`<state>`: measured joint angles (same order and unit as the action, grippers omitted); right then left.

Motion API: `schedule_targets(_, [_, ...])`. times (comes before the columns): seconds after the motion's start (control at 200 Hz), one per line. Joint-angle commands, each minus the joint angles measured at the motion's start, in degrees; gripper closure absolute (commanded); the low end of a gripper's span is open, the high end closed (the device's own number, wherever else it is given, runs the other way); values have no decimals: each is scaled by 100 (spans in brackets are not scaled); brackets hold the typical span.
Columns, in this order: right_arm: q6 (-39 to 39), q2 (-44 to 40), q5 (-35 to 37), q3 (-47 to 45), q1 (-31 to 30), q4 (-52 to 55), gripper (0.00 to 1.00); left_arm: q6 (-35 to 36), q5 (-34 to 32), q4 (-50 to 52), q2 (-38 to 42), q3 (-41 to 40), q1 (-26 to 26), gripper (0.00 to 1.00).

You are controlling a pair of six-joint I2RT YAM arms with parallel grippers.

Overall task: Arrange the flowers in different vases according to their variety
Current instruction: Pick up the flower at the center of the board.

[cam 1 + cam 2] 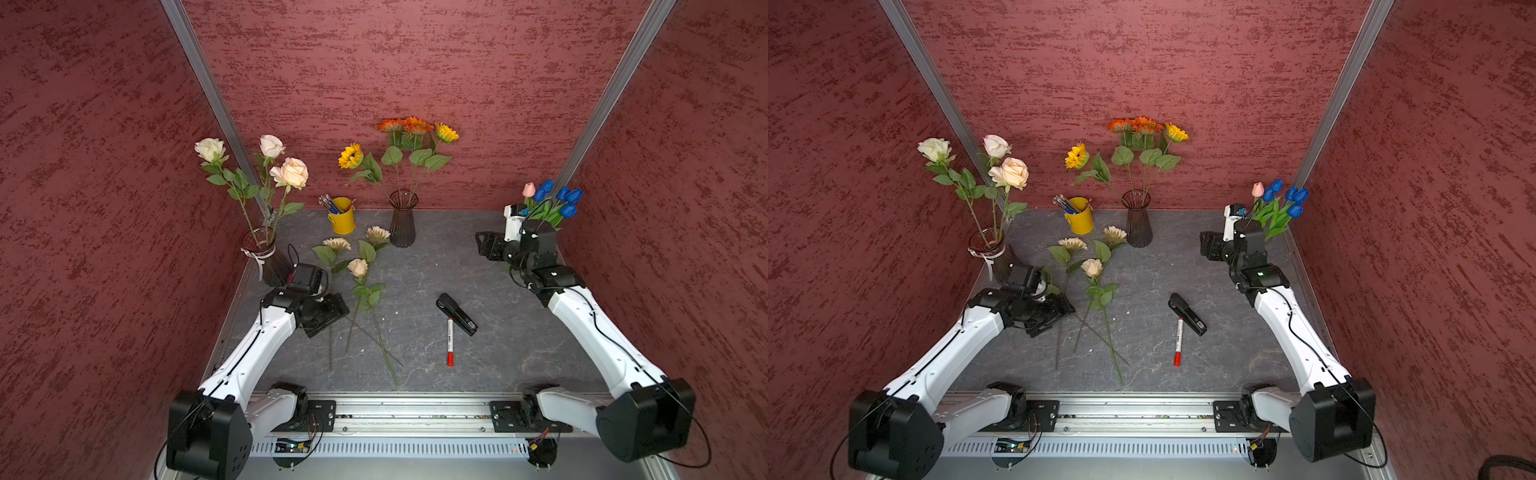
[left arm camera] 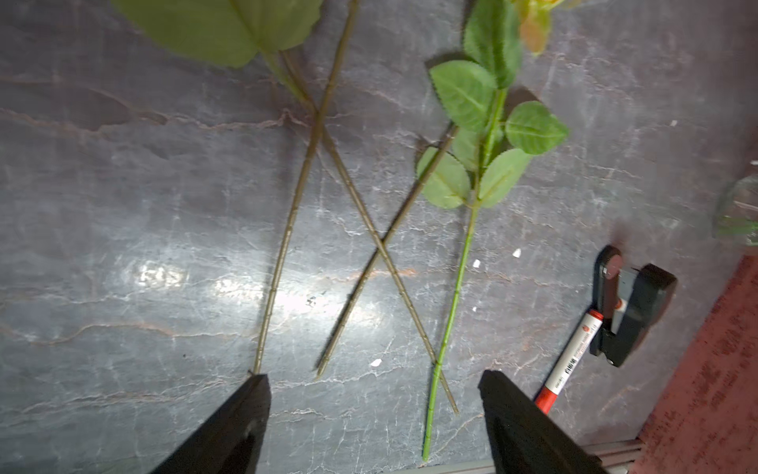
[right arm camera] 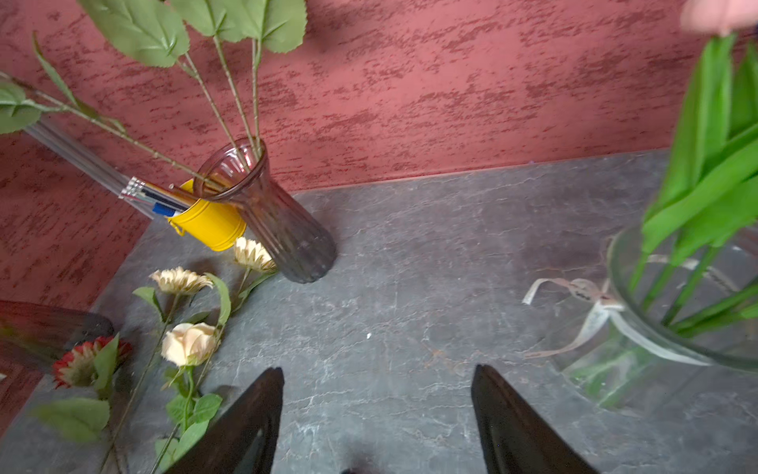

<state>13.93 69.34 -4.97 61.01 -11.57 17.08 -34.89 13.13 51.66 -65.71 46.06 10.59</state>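
Observation:
Three cream and peach roses (image 1: 289, 172) stand in the dark flared vase (image 1: 266, 257) at the left. Orange and yellow sunflowers (image 1: 405, 125) fill the ribbed vase (image 1: 402, 224) at the back. Blue tulips and one pink (image 1: 557, 199) sit in the clear vase (image 3: 656, 328), hidden behind the right arm in both top views. Two cream sunflowers (image 1: 336, 244), a cream rose (image 1: 358, 267) and a red sunflower (image 3: 82, 361) lie loose on the table. My left gripper (image 2: 375, 376) hangs open over their crossed stems (image 2: 369, 230). My right gripper (image 3: 378, 368) is open and empty beside the clear vase.
A yellow pen cup (image 1: 341, 216) stands left of the ribbed vase. A black stapler (image 1: 456, 313) and a red marker (image 1: 450, 341) lie mid-table to the right of the stems. Red walls close in three sides; a metal rail (image 1: 407, 409) runs along the front.

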Motion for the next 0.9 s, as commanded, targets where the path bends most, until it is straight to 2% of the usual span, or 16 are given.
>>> schedule_targets(0.0, [114, -174, 74, -96, -19, 169, 23, 165, -210, 81, -356, 96, -41, 24])
schedule_targets(0.135, [61, -297, 139, -54, -12, 230, 23, 278, -432, 171, -915, 171, 33, 25])
schedule_targets(0.22, [85, -270, -117, 1, -12, 255, 23, 367, -497, 94, -1207, 140, 43, 27])
schedule_targets(0.266, [136, -215, -291, 44, -26, 306, 23, 387, -577, 22, -1303, 103, 47, 31])
schedule_targets(0.371, [213, -123, -461, 53, -61, 366, 24, 405, -787, -200, -1366, 26, 48, 40])
schedule_targets(0.581, [238, -188, -461, -19, -115, 451, 25, 602, -1104, -735, -1411, 36, 24, 45])
schedule_targets(0.792, [217, -366, -338, -61, -119, 577, 25, 878, -857, -910, -2026, 315, -83, 61])
schedule_targets(0.897, [191, -419, -290, -48, -118, 629, 25, 861, -750, -943, -1989, 451, -24, 64])
